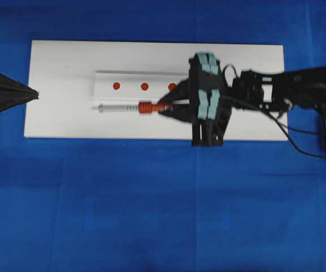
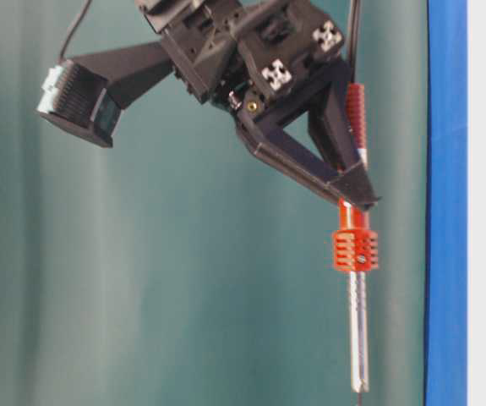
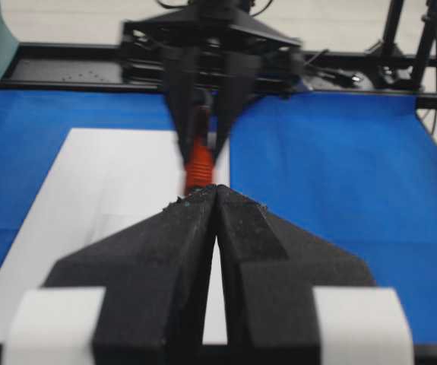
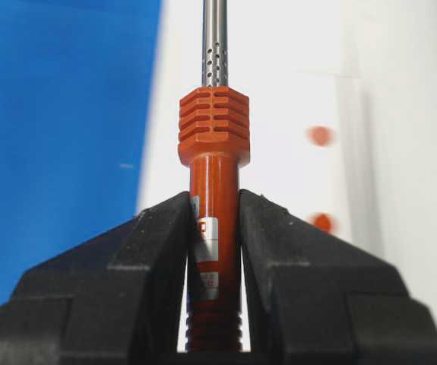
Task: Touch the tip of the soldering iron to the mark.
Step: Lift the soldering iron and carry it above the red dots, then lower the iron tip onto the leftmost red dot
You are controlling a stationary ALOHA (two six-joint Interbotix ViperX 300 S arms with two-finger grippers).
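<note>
Clearly the right claw (image 4: 213,228) is clamped on the soldering iron (image 4: 213,175): in the right wrist view its two black fingers (image 4: 153,243) press against either side of the red-orange handle, just behind the ribbed collar, with a white label showing between them. The silver shaft, with small holes near the collar, runs straight out ahead of the grip.

From overhead, the iron lies level above a white board (image 1: 66,56), its shaft pointing toward the left of the view and ending in the tip (image 1: 96,107). Three red dots (image 1: 144,86) sit in a row on a raised white strip of the board, just beside the iron's line; the tip is apart from all of them. How high the iron hangs over the board cannot be told from above. The black cord (image 1: 276,119) trails back along the right arm.

At the board's left end, the left claw (image 1: 34,94) rests with its fingers together, holding nothing; the left wrist view shows the two dark fingers (image 3: 180,251) meeting at their points, aimed at the iron well apart from it.

A blue cloth (image 1: 151,198) covers the table under the board.
</note>
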